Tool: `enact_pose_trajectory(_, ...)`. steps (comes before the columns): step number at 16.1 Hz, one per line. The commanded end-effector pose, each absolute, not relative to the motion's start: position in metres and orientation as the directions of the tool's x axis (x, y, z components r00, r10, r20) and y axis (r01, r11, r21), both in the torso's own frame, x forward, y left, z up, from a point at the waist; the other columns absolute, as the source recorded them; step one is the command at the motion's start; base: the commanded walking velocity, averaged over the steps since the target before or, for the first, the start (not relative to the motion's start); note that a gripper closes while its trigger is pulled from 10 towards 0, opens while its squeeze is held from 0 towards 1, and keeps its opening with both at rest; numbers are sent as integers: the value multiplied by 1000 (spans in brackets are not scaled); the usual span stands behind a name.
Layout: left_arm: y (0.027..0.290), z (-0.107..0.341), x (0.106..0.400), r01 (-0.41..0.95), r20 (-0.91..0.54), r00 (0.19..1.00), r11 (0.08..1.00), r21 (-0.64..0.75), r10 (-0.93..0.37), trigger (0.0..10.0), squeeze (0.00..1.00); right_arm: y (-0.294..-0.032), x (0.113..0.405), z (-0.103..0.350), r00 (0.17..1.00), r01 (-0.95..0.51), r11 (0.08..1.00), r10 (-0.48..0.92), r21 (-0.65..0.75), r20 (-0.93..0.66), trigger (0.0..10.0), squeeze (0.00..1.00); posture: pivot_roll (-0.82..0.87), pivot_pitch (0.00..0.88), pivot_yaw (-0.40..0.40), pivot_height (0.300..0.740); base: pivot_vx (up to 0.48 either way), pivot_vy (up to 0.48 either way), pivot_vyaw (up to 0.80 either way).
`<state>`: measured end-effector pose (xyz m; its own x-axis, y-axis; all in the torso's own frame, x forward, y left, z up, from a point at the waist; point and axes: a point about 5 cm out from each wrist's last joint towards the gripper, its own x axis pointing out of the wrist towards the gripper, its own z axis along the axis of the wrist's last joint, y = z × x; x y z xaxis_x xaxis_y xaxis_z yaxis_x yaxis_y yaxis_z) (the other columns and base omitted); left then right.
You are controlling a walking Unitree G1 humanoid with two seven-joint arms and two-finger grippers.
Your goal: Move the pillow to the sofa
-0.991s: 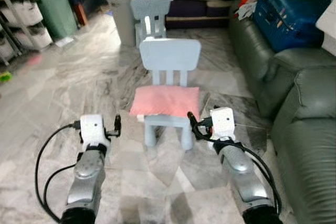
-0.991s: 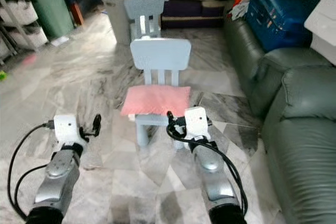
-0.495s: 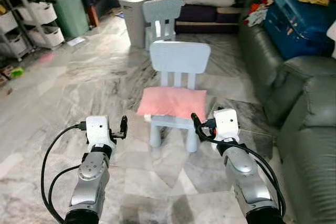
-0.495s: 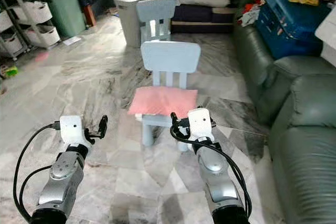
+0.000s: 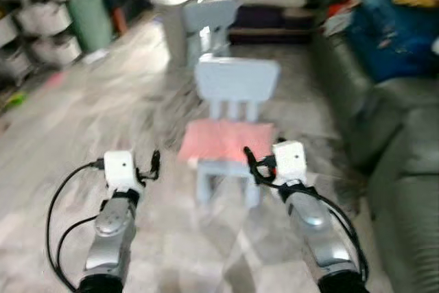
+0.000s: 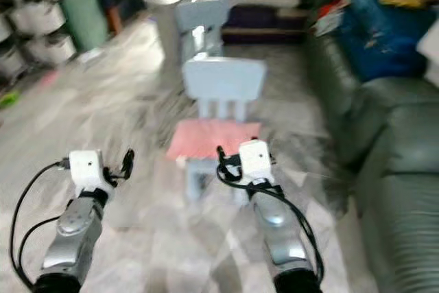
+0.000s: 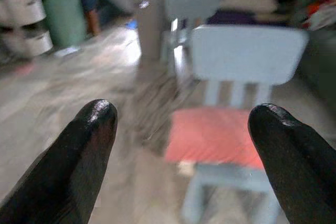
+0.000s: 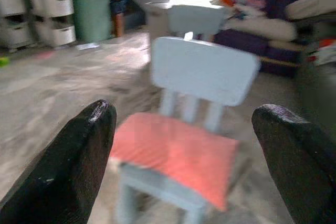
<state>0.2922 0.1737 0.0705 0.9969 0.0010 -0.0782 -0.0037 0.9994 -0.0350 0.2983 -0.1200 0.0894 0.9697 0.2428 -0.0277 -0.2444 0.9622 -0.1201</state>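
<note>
The pillow [image 5: 228,139] lies on the chair [image 5: 235,111] seat, ahead of both grippers. Left gripper [image 7: 181,129] and right gripper [image 8: 181,129]: fingers apart, empty. Risk: motion blur; a misjudged approach could shove the light chair or drag the pillow onto the floor.

A pink pillow [image 5: 228,139] lies flat on the seat of a small pale blue child's chair [image 5: 236,81] standing on the marble floor. It is rectangular, soft-looking, and covers most of the seat, its front edge reaching the seat's front. The grey-green sofa [image 5: 405,135] stands off to the right of the chair, well apart from the pillow. Blur hides the fabric's detail.
</note>
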Motion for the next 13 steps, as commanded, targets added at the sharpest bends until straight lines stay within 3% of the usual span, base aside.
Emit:
enact_pose_trajectory(1, 173, 70, 291, 12, -83, 996, 1000, -24, -14, 10000, 0, -122, 300, 95, 971, -237, 964, 238, -121, -6, 10000, 0, -47, 0, 42, 740, 431, 0, 0)
enact_pose_trajectory(13, 173, 68, 290, 17, -92, 996, 1000, -19, -19, 10000, 0, -121, 299, 94, 973, -231, 967, 232, -112, -2, 10000, 0, -44, 0, 44, 740, 433, 0, 0)
